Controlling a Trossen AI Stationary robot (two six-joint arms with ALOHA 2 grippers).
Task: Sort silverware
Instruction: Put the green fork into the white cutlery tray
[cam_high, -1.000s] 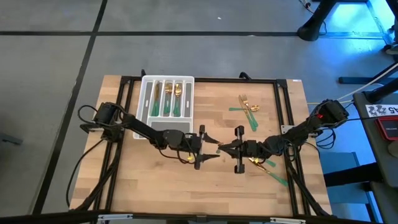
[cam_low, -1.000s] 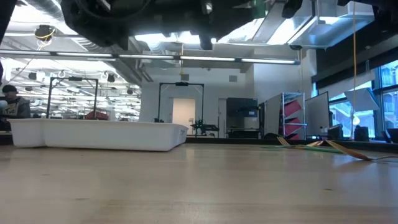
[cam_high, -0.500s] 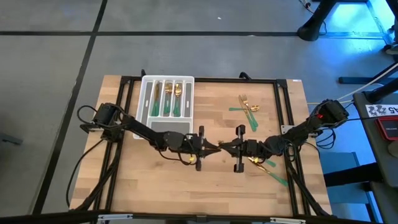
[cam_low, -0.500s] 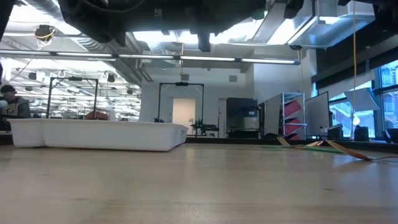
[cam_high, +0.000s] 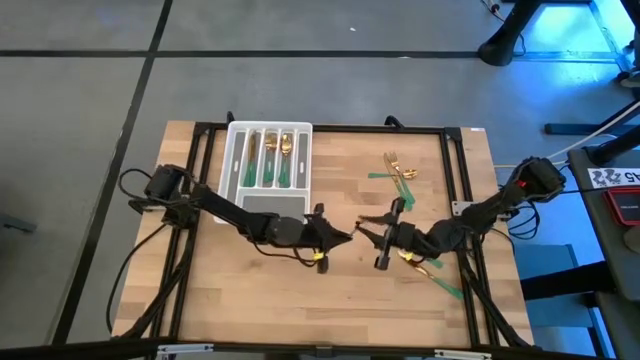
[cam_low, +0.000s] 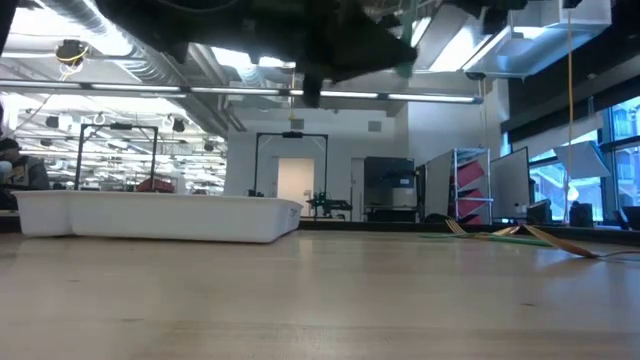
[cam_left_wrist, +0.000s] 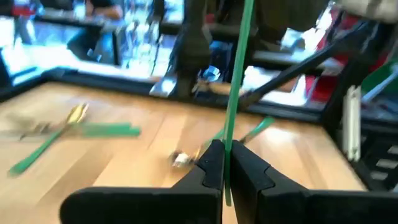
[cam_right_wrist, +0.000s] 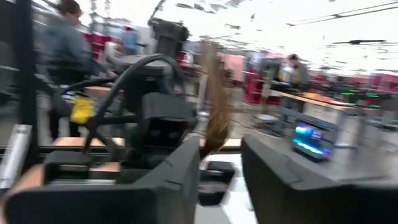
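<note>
The left end effector (cam_left_wrist: 224, 171) is clenched on the slim green handle of 1 utensil (cam_left_wrist: 236, 93), held mid-worktop between the 2 arms. A second ago the right end effector (cam_high: 385, 232) gripped this piece too, fingers higher than the left's. Now it has released and rotated away, its fingers spread in the right wrist view, so the handover looks complete. By my reading, the left arm can next carry the piece to the tray.

The white tray (cam_high: 235, 160) at the back left of the worktop (cam_high: 340, 300) already holds several gold-and-green pieces in its slots. Loose silverware (cam_high: 398, 172) remains near the back right, with more (cam_high: 432, 268) beside the right arm.
</note>
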